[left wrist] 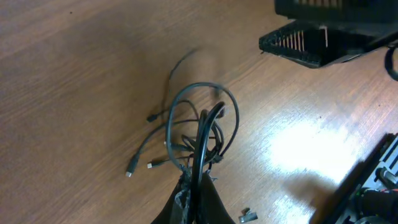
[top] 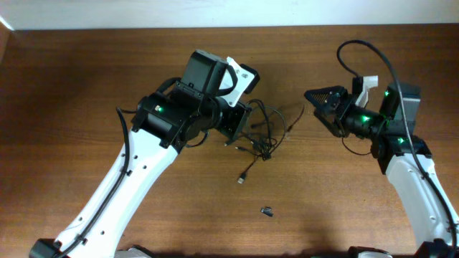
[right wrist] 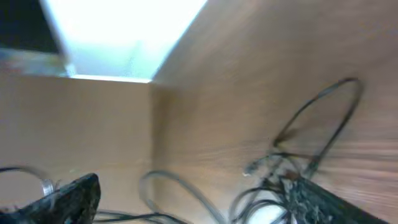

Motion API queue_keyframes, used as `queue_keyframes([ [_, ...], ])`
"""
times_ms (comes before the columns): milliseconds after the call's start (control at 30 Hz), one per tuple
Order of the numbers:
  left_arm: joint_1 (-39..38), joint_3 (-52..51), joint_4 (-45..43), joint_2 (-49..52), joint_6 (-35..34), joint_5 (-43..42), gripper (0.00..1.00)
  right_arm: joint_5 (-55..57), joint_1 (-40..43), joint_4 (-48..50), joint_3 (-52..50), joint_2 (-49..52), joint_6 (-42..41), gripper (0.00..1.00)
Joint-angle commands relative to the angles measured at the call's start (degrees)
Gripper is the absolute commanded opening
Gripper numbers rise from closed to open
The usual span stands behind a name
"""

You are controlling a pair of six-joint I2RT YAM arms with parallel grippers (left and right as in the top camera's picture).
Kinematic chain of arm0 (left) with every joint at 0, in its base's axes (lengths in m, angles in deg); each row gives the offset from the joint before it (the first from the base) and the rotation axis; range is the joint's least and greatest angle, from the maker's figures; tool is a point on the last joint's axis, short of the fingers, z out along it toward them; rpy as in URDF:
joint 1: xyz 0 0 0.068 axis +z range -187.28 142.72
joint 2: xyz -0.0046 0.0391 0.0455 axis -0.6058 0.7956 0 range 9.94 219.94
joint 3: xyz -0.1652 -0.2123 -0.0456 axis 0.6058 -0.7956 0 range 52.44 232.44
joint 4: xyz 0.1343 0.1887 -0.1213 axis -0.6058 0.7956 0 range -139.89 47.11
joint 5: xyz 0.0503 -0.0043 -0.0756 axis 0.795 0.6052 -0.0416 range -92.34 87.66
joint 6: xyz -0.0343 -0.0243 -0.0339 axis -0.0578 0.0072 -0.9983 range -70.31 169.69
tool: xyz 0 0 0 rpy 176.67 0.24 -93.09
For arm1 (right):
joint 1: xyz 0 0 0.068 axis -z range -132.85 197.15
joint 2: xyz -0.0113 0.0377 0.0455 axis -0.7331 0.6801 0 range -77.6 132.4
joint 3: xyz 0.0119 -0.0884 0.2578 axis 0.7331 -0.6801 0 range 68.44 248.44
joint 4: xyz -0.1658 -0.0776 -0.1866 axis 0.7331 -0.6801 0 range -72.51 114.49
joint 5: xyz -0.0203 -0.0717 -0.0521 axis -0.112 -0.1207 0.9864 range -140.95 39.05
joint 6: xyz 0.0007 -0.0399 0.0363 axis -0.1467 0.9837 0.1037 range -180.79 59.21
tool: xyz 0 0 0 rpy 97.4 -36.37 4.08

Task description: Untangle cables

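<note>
Separation step, I reckon. My left gripper (left wrist: 198, 198) is pressed together, pinching a strand of the cables (left wrist: 200, 127); the tangle sits just ahead of its tips. My right gripper (top: 317, 106) is spread, empty and well apart. Next I'd bring it in on a loose loop.

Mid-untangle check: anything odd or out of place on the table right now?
One stray: a tiny dark stubby piece lies alone on the table, well apart from the cables, which are bunched at the left gripper. It may be a broken-off bit; too small to tell.
</note>
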Motion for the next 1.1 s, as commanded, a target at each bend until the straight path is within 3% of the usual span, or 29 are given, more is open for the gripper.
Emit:
queue_keyframes([
  [0,-0.2,0.52,-0.52,-0.13,1.03,-4.72,0.0,9.86,0.11,-5.57,0.22,0.26,5.92,0.99],
  [67,-0.2,0.52,-2.84,-0.15,-0.31,-9.94,0.0,10.45,0.11,-8.96,0.22,0.26,9.35,0.99],
  [233,1.62,0.59,-10.12,-0.7,-10.82,-10.14,0.0,2.93,0.11,-10.6,0.22,0.26,23.52,0.99],
  [367,5.99,0.59,-15.21,-3.08,-21.09,-10.12,0.0,0.9,0.11,-10.6,0.22,0.26,26.64,0.99],
  [500,10.16,0.59,-17.77,-5.49,-31.82,-10.16,0.0,-7.67,0.09,-10.12,0.22,0.26,36.0,0.98],
  [600,10.54,0.59,-19.54,-6.34,-35.87,-13.27,0.0,-15.58,0.09,-10.16,0.22,0.26,44.3,0.99],
  [733,10.49,0.59,-22.6,-6.38,-36.22,-23.54,0.0,-15.67,-0.35,-7.98,0.22,0.26,47.58,0.99],
  [867,10.47,0.59,-24.92,-6.38,-41.16,-25.16,0.0,-14.47,-4.74,-3.98,0.22,0.26,54.45,0.99],
  [967,10.47,0.59,-26.12,-6.38,-45.03,-25.64,0.0,0.59,-11.26,-2.4,0.22,0.26,55.32,0.99],
  [1067,10.47,0.59,-26.32,-6.38,-45.03,-27.34,0.0,6.01,-13.35,-1.44,0.22,0.26,55.3,1.0],
])
